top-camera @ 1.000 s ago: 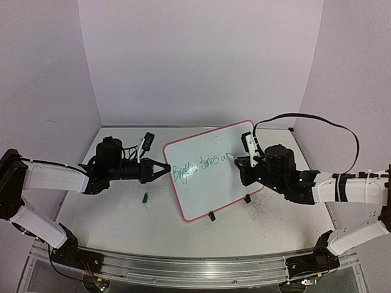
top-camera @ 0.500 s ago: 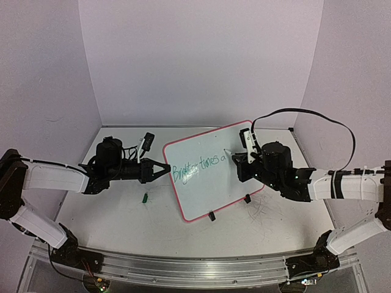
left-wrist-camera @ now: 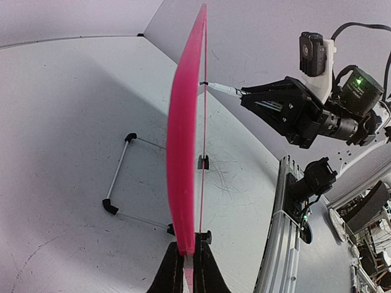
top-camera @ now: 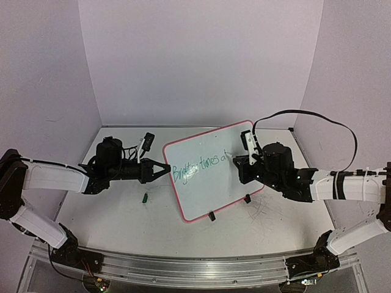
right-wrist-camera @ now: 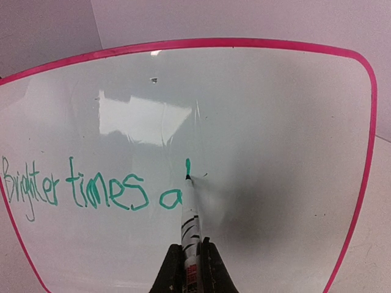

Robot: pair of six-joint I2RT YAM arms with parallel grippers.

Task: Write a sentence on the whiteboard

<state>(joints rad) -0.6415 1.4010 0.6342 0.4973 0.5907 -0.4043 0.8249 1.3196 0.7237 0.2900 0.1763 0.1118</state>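
Right gripper (right-wrist-camera: pixel 190 261): fingers closed tight on the barrel of a white marker (right-wrist-camera: pixel 190 217), whose green tip rests on the writing face at the bottom of a short fresh downstroke. Left gripper (left-wrist-camera: pixel 186 268): fingers pinched on the left rim of the whiteboard (left-wrist-camera: pixel 183 152), steadying it. The board stands propped on its black feet near the middle of the table (top-camera: pixel 116 213), between the two arms and facing the right one. The sentence (right-wrist-camera: pixel 79 189) so far reads "Brighter times a" plus that single stroke, so the step in hand is judged to be the second letter of the third word. The next move calls for steady tip contact, a stroke carried on downwards beside the "a", and an unrelaxed left hold. Limits: the left wrist view shows the board edge-on, its face unseen; the marker's rear is buried between the fingers and its label is illegible; a small green object (top-camera: pixel 145 197) lying left of the board cannot be identified.
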